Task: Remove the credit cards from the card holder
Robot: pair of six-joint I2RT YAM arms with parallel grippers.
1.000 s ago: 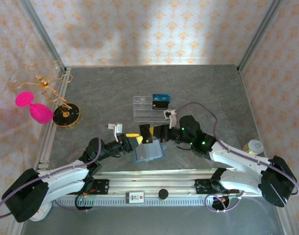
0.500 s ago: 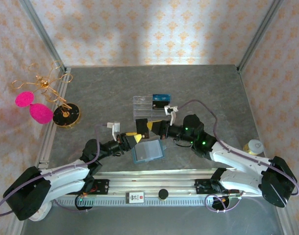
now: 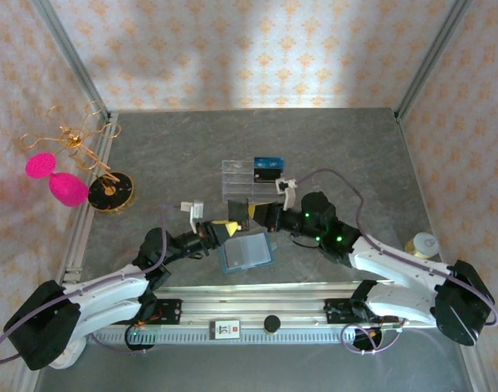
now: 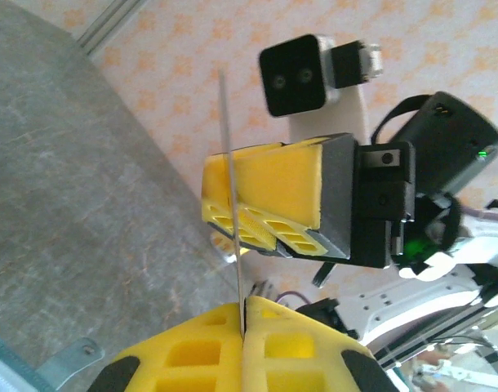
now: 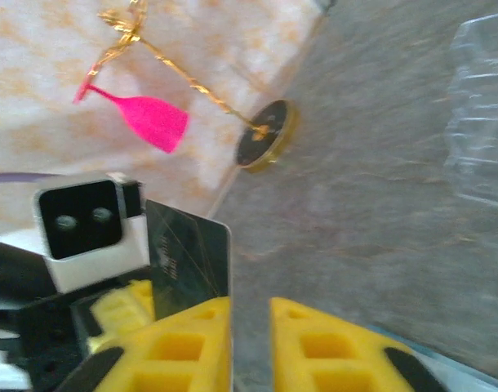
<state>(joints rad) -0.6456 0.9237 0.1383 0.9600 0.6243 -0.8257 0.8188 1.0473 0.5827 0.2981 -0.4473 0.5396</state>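
Note:
A dark credit card (image 3: 247,211) hangs in the air between my two grippers, above the table. In the left wrist view the card (image 4: 231,188) is edge-on, a thin line pinched between the left gripper's (image 4: 245,306) shut yellow fingers. In the right wrist view its dark face (image 5: 188,253) with pale marks rests against one finger of my right gripper (image 5: 251,306), whose jaws stand apart. Just below both grippers, the teal card holder (image 3: 246,251) lies flat on the table. My left gripper (image 3: 228,227) and right gripper (image 3: 264,216) face each other.
A clear tiered acrylic stand (image 3: 241,181) with a blue card (image 3: 268,166) in it stands just behind the grippers. A gold stand with pink pieces (image 3: 110,192) is at the left wall. A small white-capped item (image 3: 423,243) sits at the right.
My left gripper has shut on the card's edge. My right gripper, shut on the card before, has opened its jaws. Both arms shifted slightly away from the card holder.

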